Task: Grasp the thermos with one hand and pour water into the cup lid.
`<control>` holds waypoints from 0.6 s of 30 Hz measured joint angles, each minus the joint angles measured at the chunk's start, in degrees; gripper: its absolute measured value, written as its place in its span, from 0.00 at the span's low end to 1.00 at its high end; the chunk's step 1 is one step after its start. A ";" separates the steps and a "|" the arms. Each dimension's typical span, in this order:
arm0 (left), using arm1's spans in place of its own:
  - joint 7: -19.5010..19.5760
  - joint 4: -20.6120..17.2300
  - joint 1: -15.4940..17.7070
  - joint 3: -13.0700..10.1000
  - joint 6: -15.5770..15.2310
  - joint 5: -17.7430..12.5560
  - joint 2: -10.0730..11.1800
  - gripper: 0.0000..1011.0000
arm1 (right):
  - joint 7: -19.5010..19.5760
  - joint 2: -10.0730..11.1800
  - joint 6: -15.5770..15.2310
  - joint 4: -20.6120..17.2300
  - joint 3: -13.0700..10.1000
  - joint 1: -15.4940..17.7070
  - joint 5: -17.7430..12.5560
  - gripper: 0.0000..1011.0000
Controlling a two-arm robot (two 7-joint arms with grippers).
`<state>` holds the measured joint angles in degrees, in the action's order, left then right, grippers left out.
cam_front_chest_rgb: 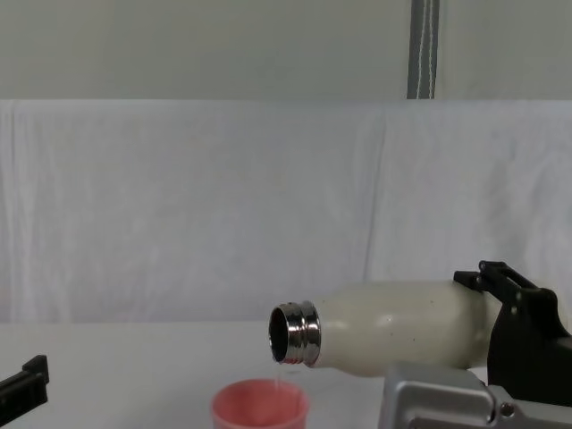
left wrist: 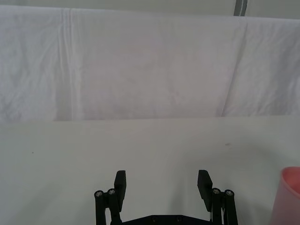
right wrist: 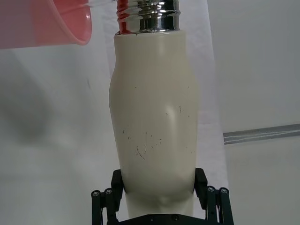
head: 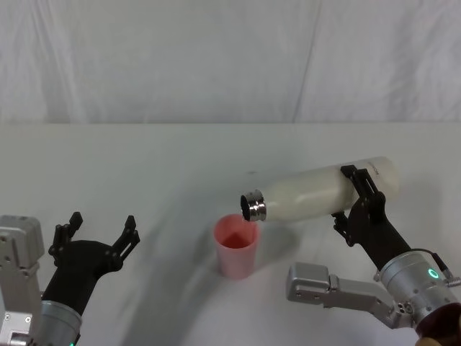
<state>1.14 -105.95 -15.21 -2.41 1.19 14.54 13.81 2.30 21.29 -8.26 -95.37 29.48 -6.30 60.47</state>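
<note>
Right gripper [head: 358, 204]: clamped on thermos [head: 324, 191], tipped near level, neck over cup lid [head: 235, 246] mid-table.
Advice: tilt slowly, hold mouth centred.
Left gripper [head: 99, 229]: spread wide, empty, table's near left.

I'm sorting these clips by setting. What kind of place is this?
Likely a robot test bench: a white-draped table, a white cloth backdrop, and just the thermos and pink cup lid.

Black two-fingered right claw [head: 358, 194], grey metal body, green-lit wrist ring [head: 433, 273].

bright, even light; soft shadows
</note>
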 joint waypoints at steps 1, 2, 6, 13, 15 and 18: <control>0.00 0.00 0.00 0.00 0.00 0.00 0.00 0.99 | 0.00 0.01 0.00 0.00 0.00 0.00 0.01 0.94; 0.00 0.00 0.00 0.00 0.00 0.00 0.00 0.99 | 0.00 0.03 0.00 0.00 0.00 0.00 0.02 0.94; -0.01 0.00 0.00 0.00 0.00 0.00 0.00 0.99 | 0.00 0.07 -0.01 0.00 0.00 -0.01 0.07 0.94; 0.00 0.00 0.00 0.00 0.00 0.00 0.00 0.99 | -0.01 0.12 -0.01 0.00 -0.01 -0.03 0.09 0.94; 0.00 0.00 0.00 0.00 0.00 0.00 0.00 0.99 | -0.01 0.11 -0.01 0.04 0.00 -0.04 0.10 0.94; 0.00 0.00 0.00 0.00 0.00 0.00 0.00 0.99 | -0.06 0.10 -0.01 0.05 0.06 -0.05 0.15 0.94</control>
<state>1.14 -105.95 -15.21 -2.41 1.19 14.54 13.81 2.23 21.40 -8.27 -95.32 29.54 -6.35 60.62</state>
